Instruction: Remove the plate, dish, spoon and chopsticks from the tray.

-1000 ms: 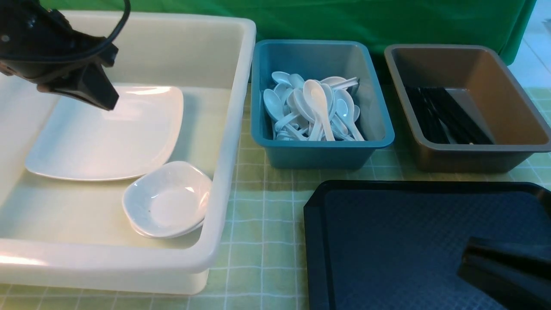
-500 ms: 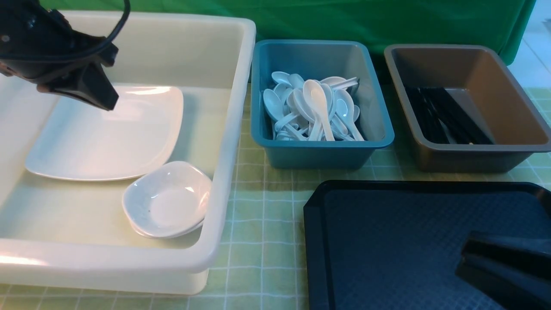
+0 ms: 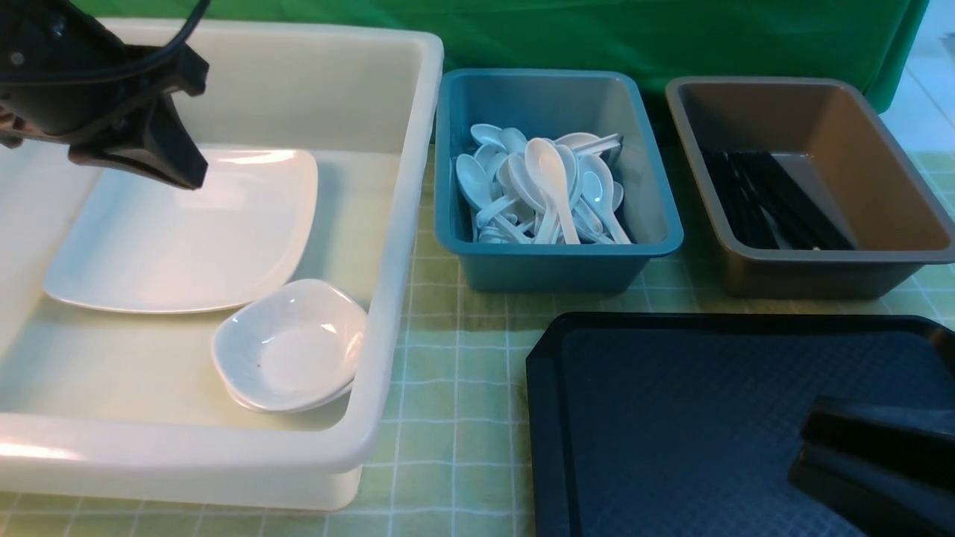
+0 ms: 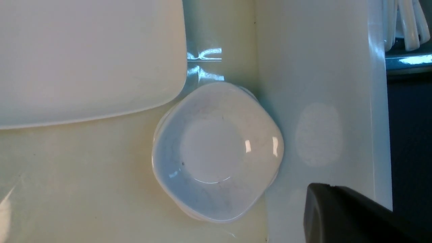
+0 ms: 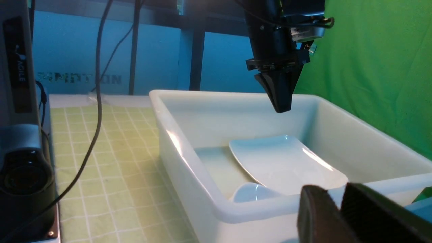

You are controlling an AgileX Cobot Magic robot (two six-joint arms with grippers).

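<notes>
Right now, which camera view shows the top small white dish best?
The left wrist view: the dish appears whole, from above. The front view shows it smaller, at an angle; the right wrist view, only part.

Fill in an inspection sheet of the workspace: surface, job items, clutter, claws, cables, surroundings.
Surface: green checked cloth; dark navy plastic tray, nothing seen lying on its visible part.
Job items: large glossy white squarish plate and small white stacked dishes in the white plastic tub; white spoons in the blue bin; black chopsticks in the brown bin.
Clutter: nothing seen.
Claws: left claw shut, above the plate; right claw over the tray, holding nothing visible.
Cables: black cable hanging at the robot's side.
Surroundings: green fabric backdrop.
</notes>
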